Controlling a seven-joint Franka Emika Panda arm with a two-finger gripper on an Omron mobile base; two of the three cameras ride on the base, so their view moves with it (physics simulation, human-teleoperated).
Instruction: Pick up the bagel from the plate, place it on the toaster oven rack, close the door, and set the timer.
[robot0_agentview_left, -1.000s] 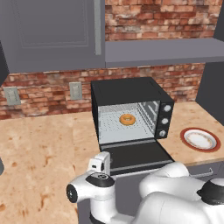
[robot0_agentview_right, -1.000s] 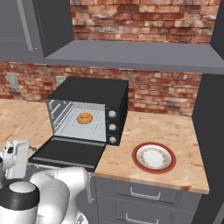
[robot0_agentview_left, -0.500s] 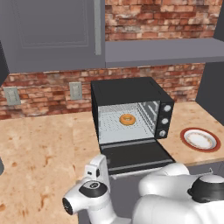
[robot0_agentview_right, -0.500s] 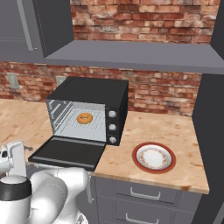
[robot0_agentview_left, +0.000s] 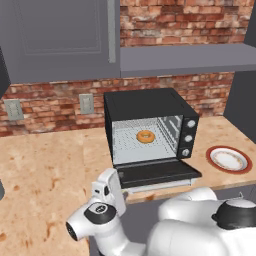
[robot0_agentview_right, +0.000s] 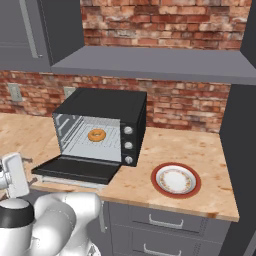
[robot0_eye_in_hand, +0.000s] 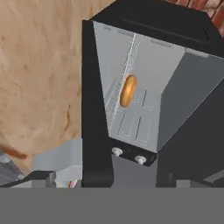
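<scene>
Bagel (robot0_agentview_left: 145, 136) on rack (robot0_agentview_left: 131, 145); door (robot0_agentview_left: 157, 173) down. End effector fingers apart, empty. Risk: missing handle, door staying open.

Toaster oven (robot0_agentview_left: 145, 105): matt black casing, silvery metal interior. Rack (robot0_agentview_left: 135, 145): silver wire. Plate (robot0_agentview_right: 176, 180): glossy ceramic. Counter (robot0_agentview_left: 45, 165): speckled polished stone. Wall (robot0_agentview_right: 175, 20): rough brick.

Speckled tan counter (robot0_agentview_left: 50, 165), toaster oven (robot0_agentview_left: 145, 107), plate (robot0_agentview_left: 229, 159)
</scene>
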